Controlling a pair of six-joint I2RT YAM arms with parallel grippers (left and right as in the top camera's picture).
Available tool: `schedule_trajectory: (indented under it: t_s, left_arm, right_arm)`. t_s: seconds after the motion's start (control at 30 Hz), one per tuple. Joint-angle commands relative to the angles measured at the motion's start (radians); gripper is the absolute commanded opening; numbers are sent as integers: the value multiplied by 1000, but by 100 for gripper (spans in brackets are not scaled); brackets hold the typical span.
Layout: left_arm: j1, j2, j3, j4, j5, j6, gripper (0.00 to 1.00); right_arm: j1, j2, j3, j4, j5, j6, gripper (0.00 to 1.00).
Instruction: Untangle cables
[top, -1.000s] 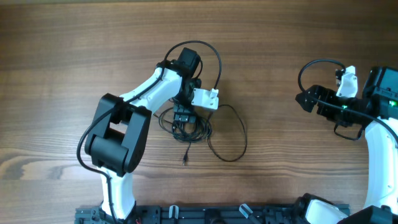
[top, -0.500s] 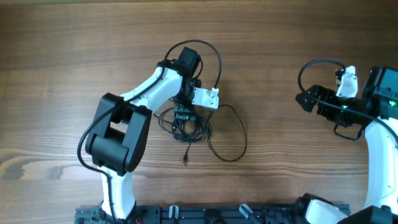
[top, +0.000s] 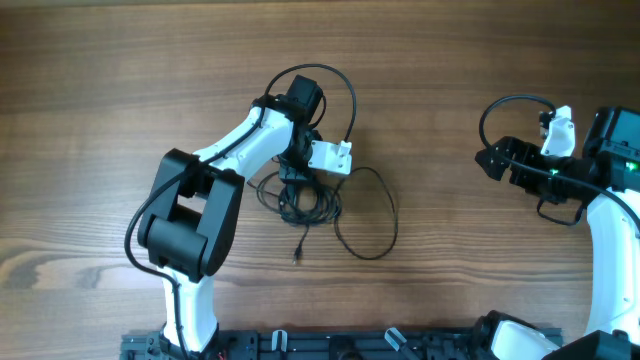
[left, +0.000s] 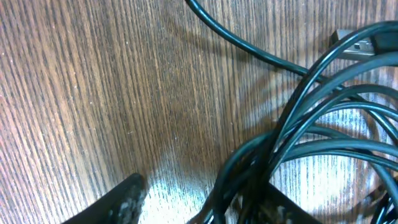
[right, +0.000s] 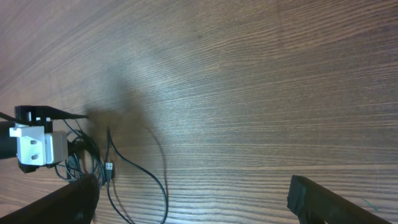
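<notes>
The cables (top: 303, 205) are thin black wires bunched in a tangle at mid-table. One long strand (top: 385, 215) loops out to the right, and a small plug (top: 297, 258) lies toward the front. My left gripper (top: 293, 180) points down into the top of the tangle. In the left wrist view the cables (left: 323, 130) press against the right finger (left: 283, 208). The left finger (left: 127, 196) stands apart from them on bare wood. So the left gripper (left: 205, 202) is part-way open around the bunch. My right gripper (right: 193, 205) is wide open with nothing in it, far right of the cables (right: 124, 168).
The wooden table (top: 120, 80) carries nothing else. The left arm's own thicker black cable (top: 345, 85) arcs over its wrist. The right arm (top: 560, 170) stands near the right edge. A metal connector plug (left: 354, 43) lies at the top right of the left wrist view.
The left gripper's jaws have narrowed around the bunch of cables. Neither arm has shifted, and the cables lie as before.
</notes>
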Motion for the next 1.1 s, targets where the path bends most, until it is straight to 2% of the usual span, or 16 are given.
schedule_trajectory:
  t_s: [0.0, 0.03, 0.3, 0.47, 0.57, 0.77, 0.93, 1.07]
  left_arm:
    - [6, 122, -70, -5, -85, 8, 32]
    - [6, 122, -70, -5, -85, 8, 4]
    - [6, 122, -70, -5, -85, -16, 4]
    - [6, 98, -9, 32, -152, -278, 4]
    - [6, 52, 77, 32, -164, -466, 4]
    - [6, -80, 168, 33, -163, -658, 4]
    - [6, -254, 175, 51, -150, -844, 4]
    - [6, -423, 175, 63, 23, -938, 4]
  right_arm:
    - [-3, 10, -4, 0, 3, -20, 100]
    - [-3, 10, -4, 0, 3, -20, 100]
    - [-3, 10, -4, -2, 2, -19, 100]
    - [-3, 8, -4, -2, -50, -25, 97]
    - [-3, 3, -4, -9, -188, -137, 92]
    - [-3, -46, -4, -32, -213, -174, 93]
    - [-3, -135, -4, -47, -315, -258, 94]
    - [-3, -248, -4, -55, -324, -265, 97]
